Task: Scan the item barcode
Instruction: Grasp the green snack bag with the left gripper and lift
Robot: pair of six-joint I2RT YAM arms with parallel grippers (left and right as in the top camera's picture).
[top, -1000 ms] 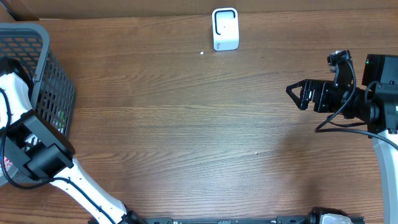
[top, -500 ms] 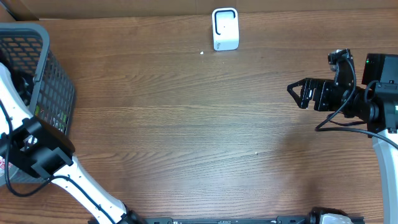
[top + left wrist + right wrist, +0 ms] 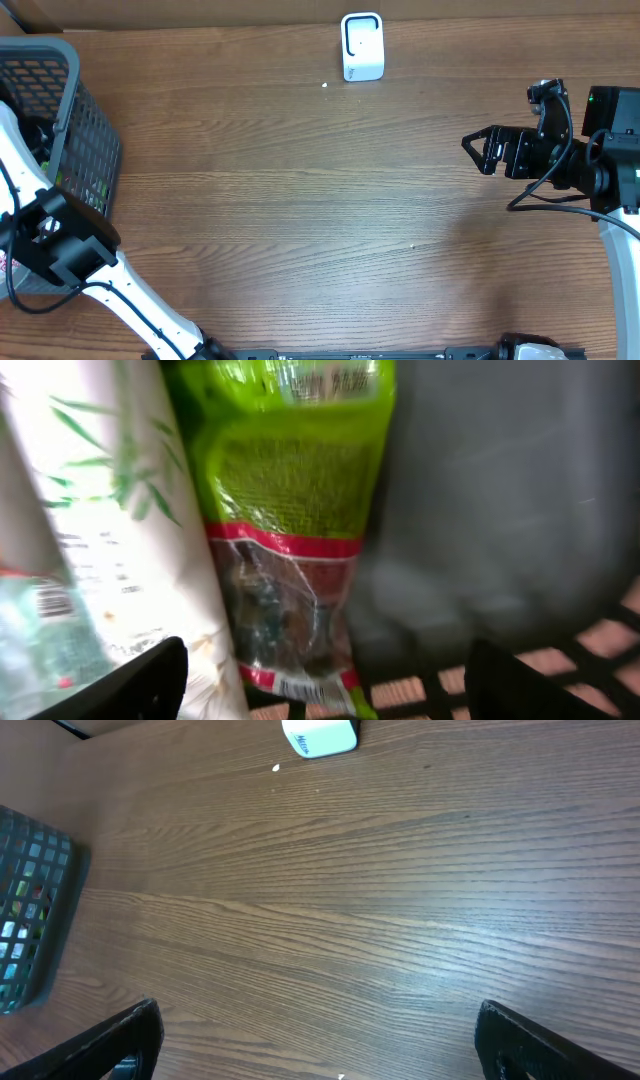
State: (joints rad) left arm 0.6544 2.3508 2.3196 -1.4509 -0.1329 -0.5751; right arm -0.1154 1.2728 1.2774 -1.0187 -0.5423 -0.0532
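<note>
Stage: Early. No item is out of the basket (image 3: pixel 85 120) and nothing is near the scanner (image 3: pixel 362 45). By this view the pick, the carry and the scan itself are all still to do.

Left gripper (image 3: pixel 328 665): Down inside the basket with its fingers spread wide and nothing clamped between them. From overhead it is hidden behind the arm and the mesh.

Item: A green pouch (image 3: pixel 290 510) stands straight ahead of the left gripper, its lower end in the gap between the fingers and touching neither. It looks the likeliest pick.

Basket contents: Just left of the pouch leans a white pack (image 3: pixel 120 530) with a leaf print. Further left is a clear pack (image 3: pixel 40 630) with a striped label that may be a barcode, though it is too blurred to be sure. To the gripper's right there is only bare grey wall and mesh floor.

Right gripper (image 3: pixel 472 152): Jaws wide and empty, hanging over bare worktop (image 3: pixel 300 220) with the basket far to its left.

Scanner: A small white unit standing alone on the worktop, ahead of the right gripper and off to its left, well apart from both arms.

Risk: The pouch looks soft and crowded by its neighbour, so a clean grip may be awkward.
</note>
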